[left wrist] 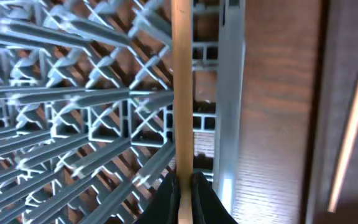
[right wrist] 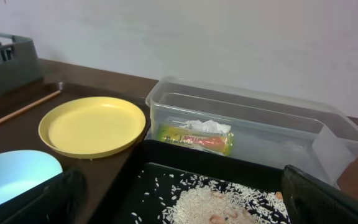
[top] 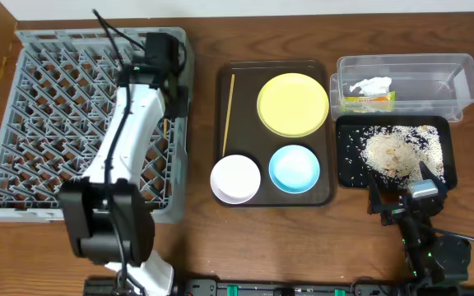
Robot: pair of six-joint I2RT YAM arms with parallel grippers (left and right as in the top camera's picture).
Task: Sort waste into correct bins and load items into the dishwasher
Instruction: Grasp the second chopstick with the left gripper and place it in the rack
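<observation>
My left gripper point(left wrist: 183, 190) is shut on a wooden chopstick point(left wrist: 182, 87), held just inside the right wall of the grey dishwasher rack point(top: 48, 123). From above, that gripper point(top: 169, 111) hangs over the rack's right edge. A second chopstick point(top: 228, 115), a yellow plate point(top: 293, 104), a white bowl point(top: 235, 178) and a light blue bowl point(top: 295, 168) lie on the brown tray. The clear tub point(top: 443, 82) holds the wrapper point(top: 369, 101) and tissue point(top: 370, 85). Rice scraps point(top: 393, 150) fill the black tray point(top: 348, 177). My right gripper point(right wrist: 185, 208) stands open at that tray's near edge.
The dark brown serving tray point(top: 329, 193) sits between the rack and the two bins. The rack's lattice wall point(left wrist: 229, 93) stands close beside the held chopstick. Bare wooden table point(top: 200, 123) separates rack and serving tray.
</observation>
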